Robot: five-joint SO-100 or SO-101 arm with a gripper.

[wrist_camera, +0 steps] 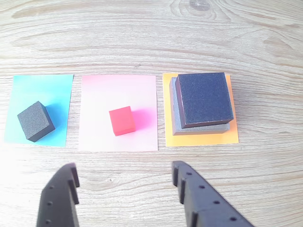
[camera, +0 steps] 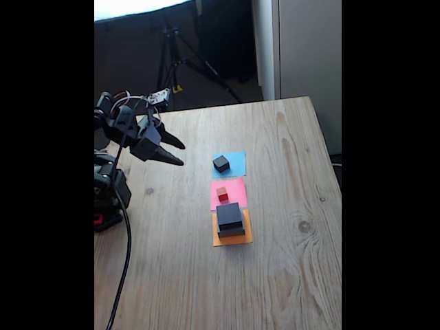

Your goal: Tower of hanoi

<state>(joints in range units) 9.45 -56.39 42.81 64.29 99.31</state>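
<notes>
Two dark blocks are stacked on the orange paper square, the smaller top block (wrist_camera: 204, 98) (camera: 229, 215) resting on the larger grey one (wrist_camera: 176, 118). A tiny red cube (wrist_camera: 122, 120) (camera: 222, 194) sits on the pink square. A small dark cube (wrist_camera: 35, 121) (camera: 221, 163) sits on the blue square. My gripper (wrist_camera: 124, 172) (camera: 181, 153) is open and empty, hovering above the table, well left of the blocks in the fixed view. In the wrist view the red cube lies ahead of the gap between the fingers.
The wooden table (camera: 289, 275) stretches around the three paper squares (camera: 228, 192). The arm's base and a black cable (camera: 126, 261) sit at the table's left edge. A tripod (camera: 179, 55) stands beyond the far edge.
</notes>
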